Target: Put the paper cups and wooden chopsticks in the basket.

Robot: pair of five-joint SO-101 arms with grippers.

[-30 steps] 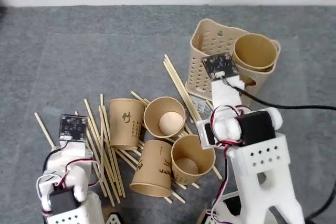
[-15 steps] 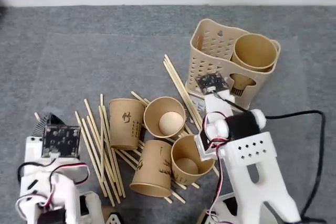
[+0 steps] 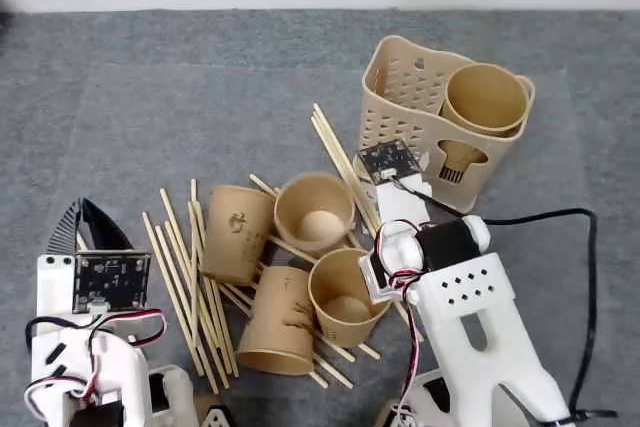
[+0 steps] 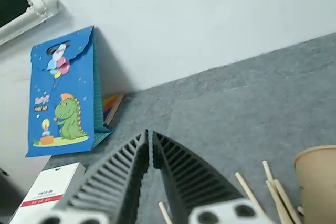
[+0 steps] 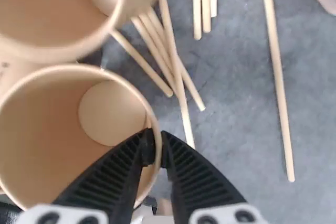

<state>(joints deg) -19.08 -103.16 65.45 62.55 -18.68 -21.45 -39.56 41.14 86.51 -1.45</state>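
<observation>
Five paper cups in all: one stands inside the basket, in its compartment farthest from the left arm, and four sit in a cluster on the grey surface, near the basket on the side that faces the arms. Of those four, two lie on their sides, the lying cup farthest from the basket and the second lying cup below it, and the open cup nearest the basket shows its mouth upward. The fourth, the held cup, is tilted with its mouth up. The wooden chopsticks are scattered under and around the cluster, a few of them reaching up to the basket's foot; they overlap too much for a sure count. The right hand points down over the cluster, its jaws closed tight on the rim of the held cup, one inside the wall and one outside. The left hand is raised well away from the basket, tilted up toward the wall, jaws pressed together and gripping nothing; past it stand a blue gift bag and a white box
</observation>
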